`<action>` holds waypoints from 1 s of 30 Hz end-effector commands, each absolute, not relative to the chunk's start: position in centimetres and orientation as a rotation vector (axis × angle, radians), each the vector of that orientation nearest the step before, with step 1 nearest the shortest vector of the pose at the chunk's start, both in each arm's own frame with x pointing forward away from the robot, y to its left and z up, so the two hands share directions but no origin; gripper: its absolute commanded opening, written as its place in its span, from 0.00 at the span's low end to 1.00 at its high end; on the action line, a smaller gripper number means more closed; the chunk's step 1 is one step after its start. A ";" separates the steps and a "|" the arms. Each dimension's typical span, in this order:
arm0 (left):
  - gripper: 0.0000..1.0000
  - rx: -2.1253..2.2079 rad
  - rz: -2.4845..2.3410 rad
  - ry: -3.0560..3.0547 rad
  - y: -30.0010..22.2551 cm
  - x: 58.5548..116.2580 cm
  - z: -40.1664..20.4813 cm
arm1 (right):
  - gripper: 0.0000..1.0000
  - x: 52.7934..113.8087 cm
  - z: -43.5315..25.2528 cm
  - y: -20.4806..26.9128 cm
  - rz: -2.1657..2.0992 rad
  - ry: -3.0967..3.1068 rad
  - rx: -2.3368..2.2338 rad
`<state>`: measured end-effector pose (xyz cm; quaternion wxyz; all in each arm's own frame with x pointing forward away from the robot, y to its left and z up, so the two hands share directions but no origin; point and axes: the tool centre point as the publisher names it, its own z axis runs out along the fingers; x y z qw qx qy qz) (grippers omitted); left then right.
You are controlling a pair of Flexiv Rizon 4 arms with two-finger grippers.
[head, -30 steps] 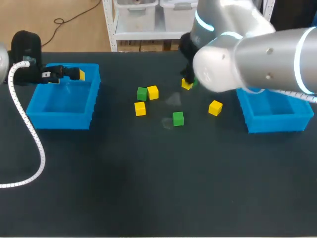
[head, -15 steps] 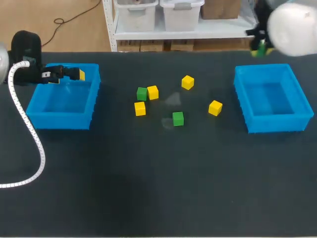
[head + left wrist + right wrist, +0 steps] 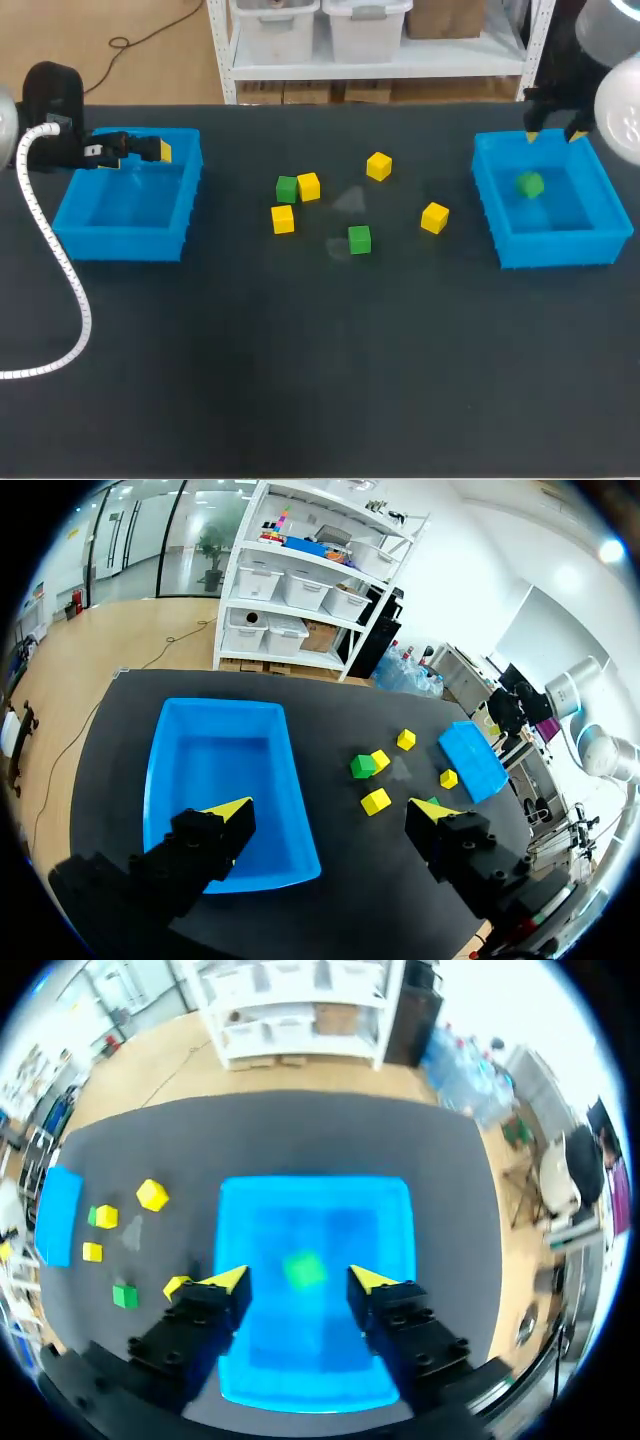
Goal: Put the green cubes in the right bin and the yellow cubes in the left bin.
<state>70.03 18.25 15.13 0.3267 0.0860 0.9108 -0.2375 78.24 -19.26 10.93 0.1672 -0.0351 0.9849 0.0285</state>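
My right gripper point(image 3: 553, 134) hangs open above the far rim of the right blue bin point(image 3: 555, 246). A green cube point(image 3: 530, 184), blurred, is inside that bin, free of the fingers. In the right wrist view this cube point(image 3: 303, 1268) shows below the open gripper point(image 3: 298, 1280), over the bin's floor point(image 3: 300, 1355). My left gripper point(image 3: 150, 150) is open and empty above the left bin point(image 3: 120, 240). Mid-table lie two green cubes point(image 3: 287, 188) point(image 3: 359, 239) and several yellow cubes, among them three point(image 3: 309, 186) point(image 3: 378, 166) point(image 3: 435, 217).
The left wrist view has its open gripper point(image 3: 330, 815) over the left bin point(image 3: 220, 750), with the loose cubes point(image 3: 376, 801) beyond it. A white cable point(image 3: 60, 270) runs from my left arm across the table's left side.
My right arm swung from the table's middle over to the right bin carrying a green cube. Its fingers opened and the cube dropped into the bin. The left arm has not moved.
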 end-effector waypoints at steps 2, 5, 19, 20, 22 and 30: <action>1.00 0.230 -0.635 2.376 18.5 70.0 15.0 | 1.00 77.6 12.5 -13.4 0.071 2.693 -0.291; 1.00 0.230 -0.635 2.376 18.5 70.0 15.0 | 1.00 76.7 13.1 -9.3 0.106 2.676 -0.517; 1.00 0.230 -0.635 2.376 18.5 70.0 15.0 | 1.00 70.1 11.9 0.6 0.133 2.736 -0.970; 1.00 0.230 -0.635 2.376 18.5 70.0 15.0 | 1.00 69.7 11.7 1.0 0.141 2.758 -0.913; 1.00 0.230 -0.635 2.376 18.5 70.0 15.0 | 1.00 68.9 11.0 1.6 0.158 2.809 -0.815; 1.00 0.230 -0.635 2.376 18.5 70.0 15.0 | 1.00 67.9 6.6 3.5 0.148 2.987 -0.560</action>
